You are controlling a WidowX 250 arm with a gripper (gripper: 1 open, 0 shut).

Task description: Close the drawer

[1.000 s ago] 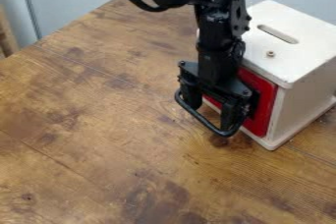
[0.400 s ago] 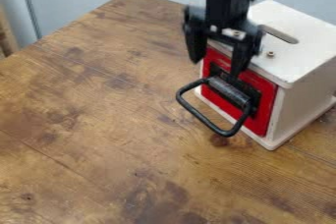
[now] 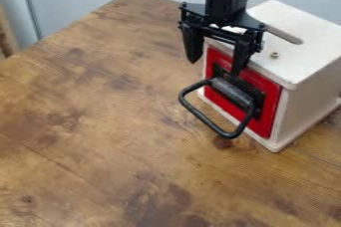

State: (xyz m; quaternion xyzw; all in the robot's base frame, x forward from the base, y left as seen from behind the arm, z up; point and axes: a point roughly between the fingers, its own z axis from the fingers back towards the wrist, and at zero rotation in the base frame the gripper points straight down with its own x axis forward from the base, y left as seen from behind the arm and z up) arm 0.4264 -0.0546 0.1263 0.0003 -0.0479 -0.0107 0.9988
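Up and away from the handle is where the gripper point(image 3: 218, 47) has gone since a second ago: back then it sat low, right at the black wire loop handle point(image 3: 213, 110), and now it hangs above the near-left top corner of the white casing point(image 3: 300, 67), clear of everything. Its two fingers point downward with a plain gap between them, and nothing is held in that gap. The drawer point(image 3: 256, 97) sits at the right side of the wooden table point(image 3: 94, 121), its red front looking nearly level with the casing's face, with the black bracket and the loop handle jutting out toward the near left and the loop's lower edge held well above the tabletop. No pale interior shows, so the drawer appears to be pushed in, or very close to it; whether a thin gap remains cannot be told from this angle. By my reading the pushing step looks finished and the arm is in the retreat stage. If anything is left, it would call for a light press on the red front toward the casing; otherwise, simply lifting clear.
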